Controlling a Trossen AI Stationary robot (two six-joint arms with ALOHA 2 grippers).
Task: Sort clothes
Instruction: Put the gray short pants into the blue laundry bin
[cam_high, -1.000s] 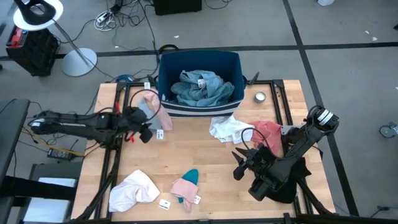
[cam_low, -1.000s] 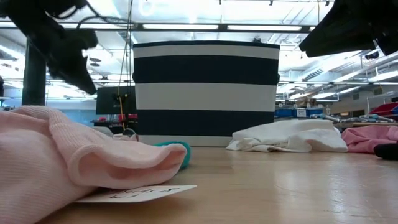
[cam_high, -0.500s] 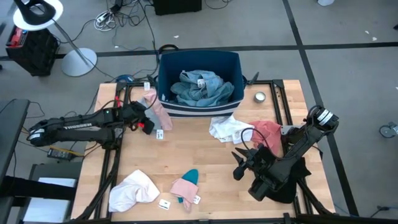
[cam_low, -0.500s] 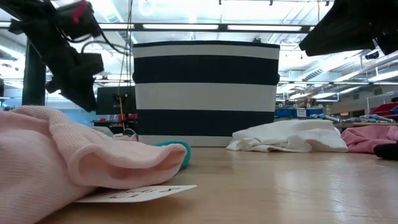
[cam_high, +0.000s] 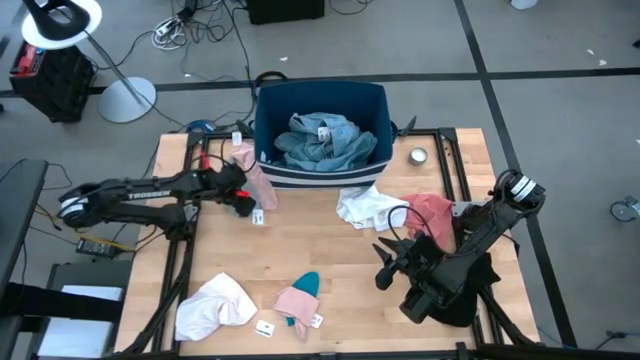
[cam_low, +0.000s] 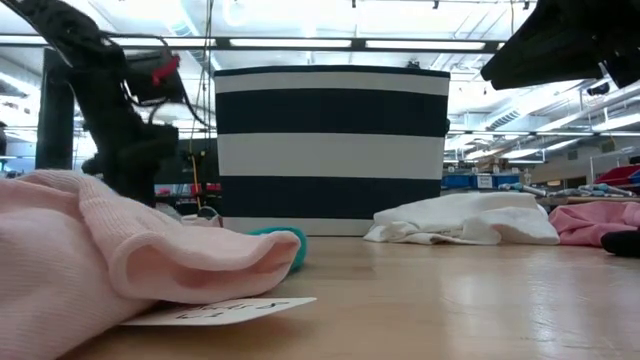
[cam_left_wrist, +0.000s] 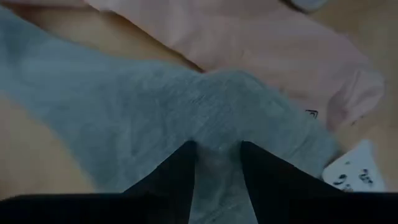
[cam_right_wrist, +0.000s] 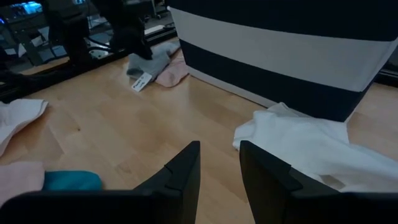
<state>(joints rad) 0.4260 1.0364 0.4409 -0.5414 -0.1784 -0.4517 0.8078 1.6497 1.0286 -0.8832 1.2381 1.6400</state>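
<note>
Left hand (cam_high: 243, 196) beside the striped bin (cam_high: 320, 105), fingers about to pinch a grey garment (cam_left_wrist: 155, 118), right hand (cam_high: 385, 262) idle nearer the bench (cam_high: 330, 260) front, fingers slightly parted, holding nothing

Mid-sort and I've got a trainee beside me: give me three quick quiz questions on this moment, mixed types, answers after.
1. True or false: the bin already holds a light blue-grey garment.
2. The left gripper is about to close on which garment? A) white B) grey C) teal
3. Fill in: the right gripper hangs over bare ____.

Key: 1 true. 2 B, the grey garment, beside a pink one. 3 table, holding nothing.
</note>
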